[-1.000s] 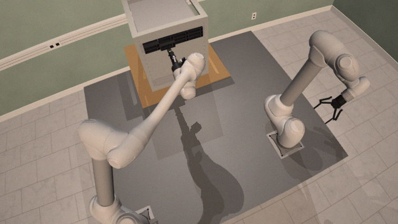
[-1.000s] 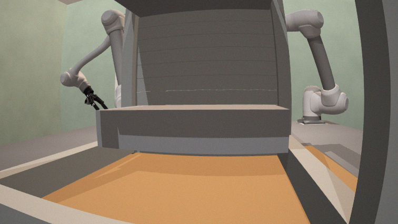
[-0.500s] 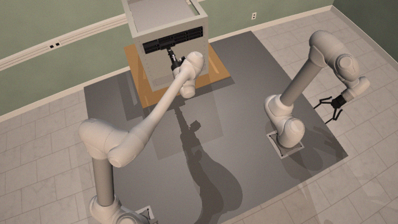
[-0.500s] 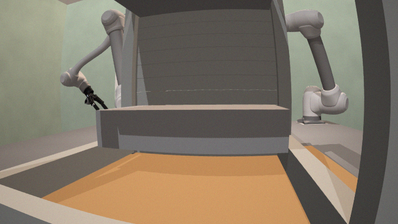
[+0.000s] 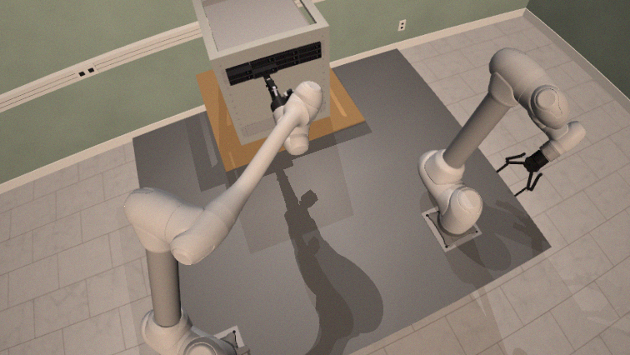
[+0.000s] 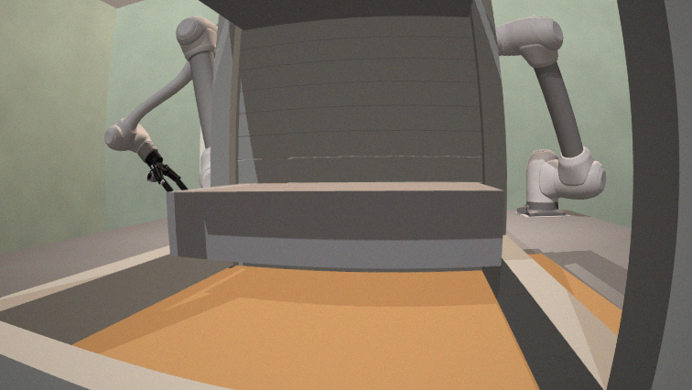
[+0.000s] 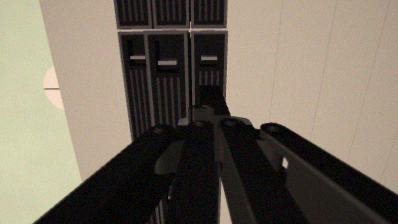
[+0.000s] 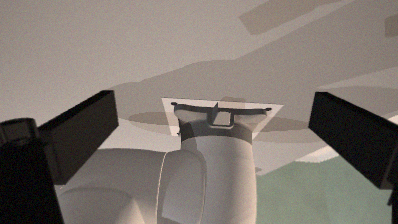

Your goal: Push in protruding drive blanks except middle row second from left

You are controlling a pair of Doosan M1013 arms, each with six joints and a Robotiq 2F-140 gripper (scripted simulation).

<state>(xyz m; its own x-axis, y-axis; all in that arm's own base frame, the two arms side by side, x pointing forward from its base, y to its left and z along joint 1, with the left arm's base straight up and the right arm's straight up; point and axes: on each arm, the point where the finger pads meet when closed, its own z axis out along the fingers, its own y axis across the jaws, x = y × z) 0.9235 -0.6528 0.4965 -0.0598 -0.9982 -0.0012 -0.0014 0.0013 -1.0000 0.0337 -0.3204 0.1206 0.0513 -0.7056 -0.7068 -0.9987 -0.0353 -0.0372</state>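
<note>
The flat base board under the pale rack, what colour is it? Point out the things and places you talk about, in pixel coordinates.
Orange-brown (image 5: 347, 115) (image 6: 309, 339), showing best in the exterior view.

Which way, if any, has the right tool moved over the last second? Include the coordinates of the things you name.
No, it has not visibly moved: in the top view, the right tool (image 5: 507, 183) (image 6: 177, 189) (image 8: 213, 109) keeps its place against the gray mat's (image 5: 397, 87) edge.
</note>
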